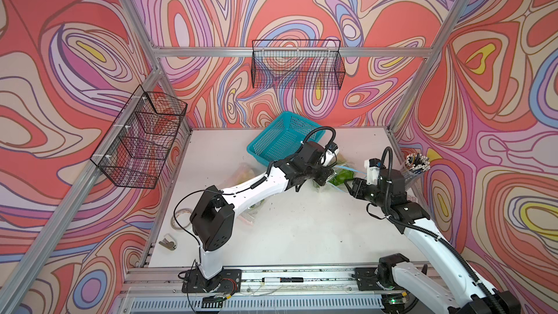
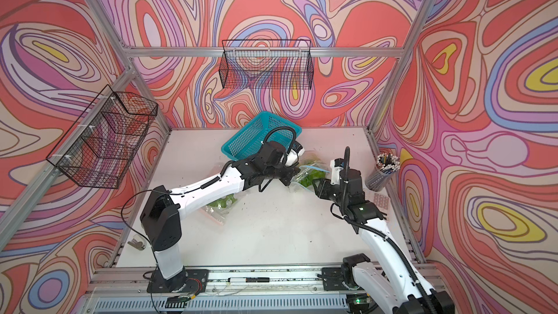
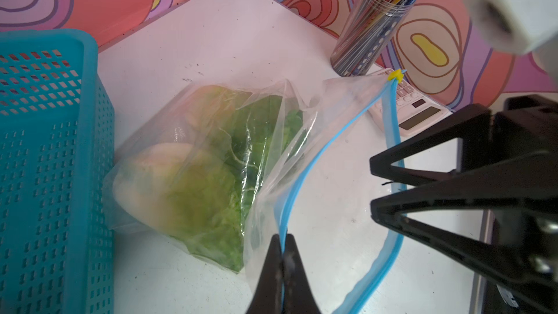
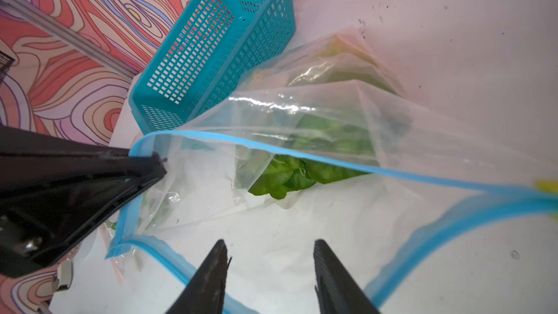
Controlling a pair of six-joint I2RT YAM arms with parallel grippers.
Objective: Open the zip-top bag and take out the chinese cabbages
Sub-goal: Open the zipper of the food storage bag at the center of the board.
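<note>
A clear zip-top bag (image 3: 211, 134) with a blue zip strip lies on the white table beside the teal basket, its mouth pulled open. The chinese cabbages (image 3: 187, 188) are inside it, pale bases and crinkled green leaves showing through the plastic; their leaves (image 4: 290, 173) lie well back from the open mouth. My left gripper (image 3: 282, 237) is shut on one blue zip edge and holds it up. My right gripper (image 4: 268, 244) stands open at the bag's mouth with nothing between its fingers, the loose zip strip curving round it. A yellow slider (image 3: 396, 75) sits at the zip's far end. In both top views the bag (image 1: 342, 173) lies between the two grippers.
The teal basket (image 1: 280, 138) lies tilted at the back of the table, touching the bag. A cup of pencils (image 1: 415, 164) and a calculator (image 3: 413, 113) stand at the right edge. Another bag of greens (image 2: 220, 206) lies under the left arm. Black wire baskets (image 1: 297, 64) hang on the walls.
</note>
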